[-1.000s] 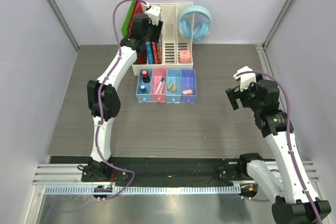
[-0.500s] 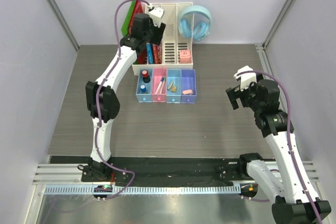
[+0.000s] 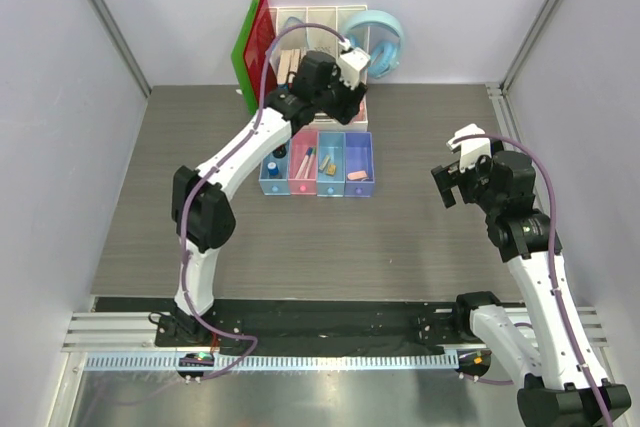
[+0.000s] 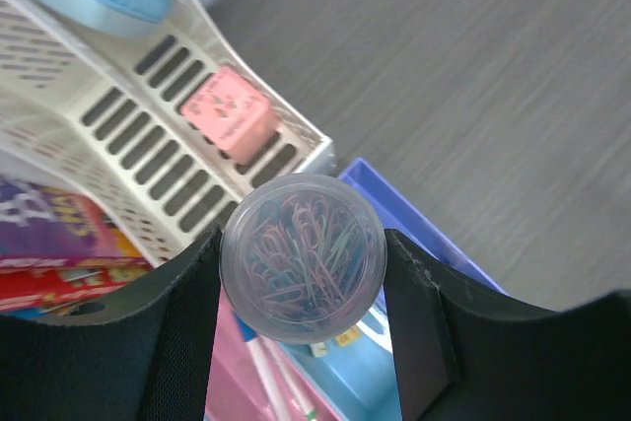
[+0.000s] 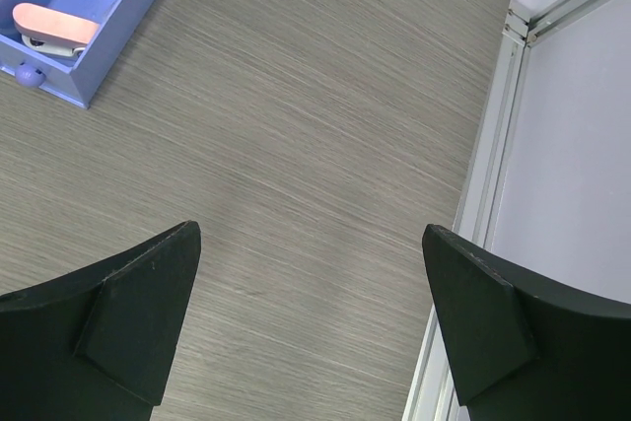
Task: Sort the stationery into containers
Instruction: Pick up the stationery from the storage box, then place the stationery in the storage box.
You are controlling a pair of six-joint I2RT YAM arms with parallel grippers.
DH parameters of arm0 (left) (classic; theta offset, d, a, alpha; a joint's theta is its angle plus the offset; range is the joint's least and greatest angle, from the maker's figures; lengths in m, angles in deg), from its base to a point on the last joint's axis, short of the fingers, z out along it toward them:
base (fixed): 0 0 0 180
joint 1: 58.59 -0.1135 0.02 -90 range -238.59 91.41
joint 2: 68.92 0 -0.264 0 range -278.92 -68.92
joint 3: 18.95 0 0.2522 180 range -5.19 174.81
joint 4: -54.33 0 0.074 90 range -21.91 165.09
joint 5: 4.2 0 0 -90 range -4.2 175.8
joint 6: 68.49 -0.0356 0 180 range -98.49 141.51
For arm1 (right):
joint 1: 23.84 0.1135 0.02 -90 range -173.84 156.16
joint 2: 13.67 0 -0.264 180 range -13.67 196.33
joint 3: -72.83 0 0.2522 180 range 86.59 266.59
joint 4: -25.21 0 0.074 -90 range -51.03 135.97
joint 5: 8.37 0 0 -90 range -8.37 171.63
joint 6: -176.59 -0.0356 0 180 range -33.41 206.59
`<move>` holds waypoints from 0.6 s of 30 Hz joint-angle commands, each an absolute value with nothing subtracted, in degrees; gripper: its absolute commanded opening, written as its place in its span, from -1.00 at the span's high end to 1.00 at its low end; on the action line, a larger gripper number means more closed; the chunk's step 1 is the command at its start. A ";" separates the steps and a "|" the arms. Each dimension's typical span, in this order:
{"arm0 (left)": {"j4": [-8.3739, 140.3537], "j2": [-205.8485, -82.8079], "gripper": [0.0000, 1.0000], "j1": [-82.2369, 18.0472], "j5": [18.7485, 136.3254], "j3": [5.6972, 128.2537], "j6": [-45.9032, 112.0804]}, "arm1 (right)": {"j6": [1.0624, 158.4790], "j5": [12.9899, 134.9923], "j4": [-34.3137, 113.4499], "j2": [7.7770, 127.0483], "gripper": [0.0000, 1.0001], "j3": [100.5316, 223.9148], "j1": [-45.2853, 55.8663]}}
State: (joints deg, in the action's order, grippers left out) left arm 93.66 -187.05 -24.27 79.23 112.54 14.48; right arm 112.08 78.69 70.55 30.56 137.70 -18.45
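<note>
My left gripper (image 4: pixel 303 248) is shut on the grey-blue round piece (image 4: pixel 301 283), a clear tub of coloured paper clips. It hangs over the front of the white organizer, just behind the third light blue tray (image 4: pixel 355 377) and the purple-blue tray (image 4: pixel 419 229). A marker (image 4: pixel 281 372) lies in the pink tray and tan erasers (image 4: pixel 335 340) in the light blue one. The pink clip (image 5: pixel 54 22) lies in the purple-blue tray (image 5: pixel 99 66). The red-topped stamp (image 3: pixel 278 150) stands in the leftmost tray. My right gripper (image 5: pixel 311 234) stands open and empty over bare table at the right.
Behind the trays stands a white slotted organizer (image 4: pixel 148 135) with a pink cube (image 4: pixel 232 115) in one slot, books (image 4: pixel 49 244) beside it and light blue headphones (image 3: pixel 385 37) at its right. Red-green folders (image 3: pixel 250 47) lean at its left. A metal rail (image 5: pixel 493 145) edges the table.
My left arm has swung right, from the organizer's left slots to above its front right part, with the round piece in its jaws. The right arm has not moved.
</note>
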 commanded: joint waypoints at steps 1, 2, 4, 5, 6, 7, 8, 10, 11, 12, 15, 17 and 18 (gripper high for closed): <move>92.88 -188.79 1.00 -23.18 77.36 112.75 16.31 | 111.37 78.38 69.56 29.22 -0.99 139.41 -19.00; 92.79 -189.41 0.99 -23.00 77.10 112.84 16.76 | 111.46 78.38 69.56 29.05 -0.99 139.24 -18.92; 92.09 -191.25 0.99 -22.82 76.57 113.10 17.81 | 111.55 78.38 69.56 29.13 -0.99 138.97 -18.92; 92.00 -191.87 0.99 -22.65 76.40 113.28 17.90 | 111.46 78.38 69.56 29.05 -0.99 138.97 -18.91; 92.00 -192.58 0.99 -22.39 76.31 113.37 17.99 | 111.63 78.47 69.56 29.13 -0.99 138.97 -19.00; 92.09 -193.63 0.99 -22.30 76.13 113.72 17.91 | 111.72 78.38 69.56 28.96 -0.99 138.80 -18.92; 92.09 -194.16 0.99 -22.12 75.78 113.64 17.91 | 111.72 78.38 69.47 29.05 -0.99 138.80 -19.00; 92.09 -194.95 1.00 -21.77 75.78 113.46 17.91 | 111.81 78.38 69.47 29.05 -0.99 138.80 -19.00; 92.09 -195.74 0.99 -21.59 75.52 113.37 17.91 | 111.81 78.29 69.47 29.05 -0.99 138.62 -18.92; 92.17 -196.10 0.99 -21.51 75.52 113.28 17.99 | 111.81 78.29 69.38 29.05 -0.99 138.71 -18.91; 91.30 -197.42 0.99 -21.33 75.16 112.67 18.60 | 111.72 78.12 69.30 29.05 -0.99 138.62 -19.00; 90.68 -197.94 1.00 -21.24 75.07 112.14 18.96 | 111.72 78.03 69.29 29.05 -0.99 138.53 -19.00; 90.25 -198.55 0.99 -21.15 75.16 112.23 19.05 | 111.72 78.03 69.29 29.13 -0.99 138.36 -18.92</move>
State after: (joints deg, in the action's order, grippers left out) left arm 93.09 -198.52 -21.73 76.37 112.10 17.63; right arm 112.08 78.52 70.74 29.82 137.70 -18.73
